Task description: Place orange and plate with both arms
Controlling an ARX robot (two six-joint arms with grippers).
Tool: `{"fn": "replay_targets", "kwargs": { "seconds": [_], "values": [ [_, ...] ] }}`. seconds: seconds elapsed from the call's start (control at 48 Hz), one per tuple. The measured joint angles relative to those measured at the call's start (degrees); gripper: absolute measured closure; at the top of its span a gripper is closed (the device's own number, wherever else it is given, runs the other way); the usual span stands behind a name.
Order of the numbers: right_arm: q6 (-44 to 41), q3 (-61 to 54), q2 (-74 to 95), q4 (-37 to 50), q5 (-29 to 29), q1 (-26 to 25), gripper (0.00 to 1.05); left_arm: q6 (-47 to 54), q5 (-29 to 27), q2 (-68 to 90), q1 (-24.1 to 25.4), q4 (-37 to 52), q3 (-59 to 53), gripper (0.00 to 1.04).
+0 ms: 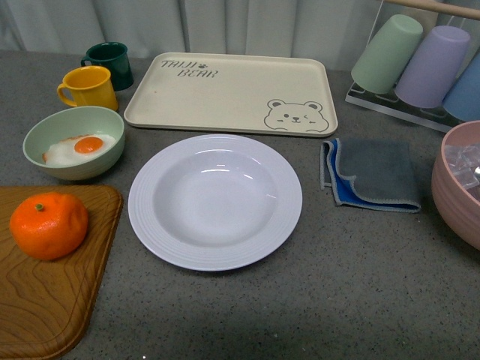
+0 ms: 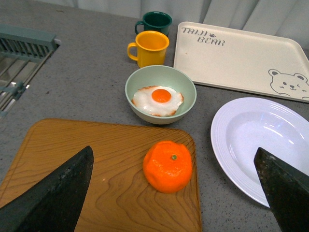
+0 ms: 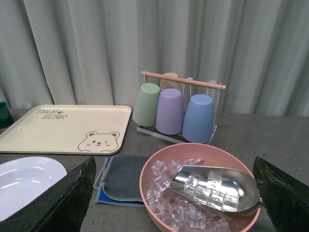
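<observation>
The orange lies on a wooden cutting board at the front left. The white ridged plate sits empty in the middle of the table. Neither arm shows in the front view. In the left wrist view my left gripper is open and empty, its fingers wide apart above the board, with the orange between them and the plate beside. In the right wrist view my right gripper is open and empty above a pink bowl of ice; the plate's edge shows there.
A beige bear tray lies behind the plate. A pale-green bowl with a fried egg, a yellow mug and a green mug stand at the left. A grey-blue cloth, the pink ice bowl with a metal scoop and a cup rack are at the right.
</observation>
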Motion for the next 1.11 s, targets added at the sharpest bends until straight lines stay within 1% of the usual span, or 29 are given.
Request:
{"fn": "replay_targets", "kwargs": {
  "seconds": [0.063,0.167,0.355,0.501,0.647,0.897,1.105],
  "values": [
    [0.00,0.00,0.00,0.00,0.00,0.00,0.09,-0.42,1.77,8.37,0.31,4.90,1.86,0.07],
    [0.00,0.00,0.00,0.00,0.02,0.00,0.09,-0.50,4.11,20.61,0.44,9.73,5.68,0.07],
    [0.00,0.00,0.00,0.00,0.00,0.00,0.09,-0.13,7.02,39.56,0.15,10.60,13.55,0.07],
    [0.00,0.00,0.00,0.00,0.00,0.00,0.09,0.87,6.40,52.06,-0.79,10.86,18.32,0.07],
    [0.00,0.00,0.00,0.00,0.00,0.00,0.09,1.09,6.38,58.95,-0.94,11.78,20.48,0.07],
    [0.00,0.00,0.00,0.00,0.00,0.00,0.09,0.44,6.49,64.98,1.33,12.15,22.99,0.07],
    [0.00,0.00,0.00,0.00,0.00,0.00,0.09,-0.44,9.27,66.99,2.56,11.17,24.22,0.07]
  ]
}}
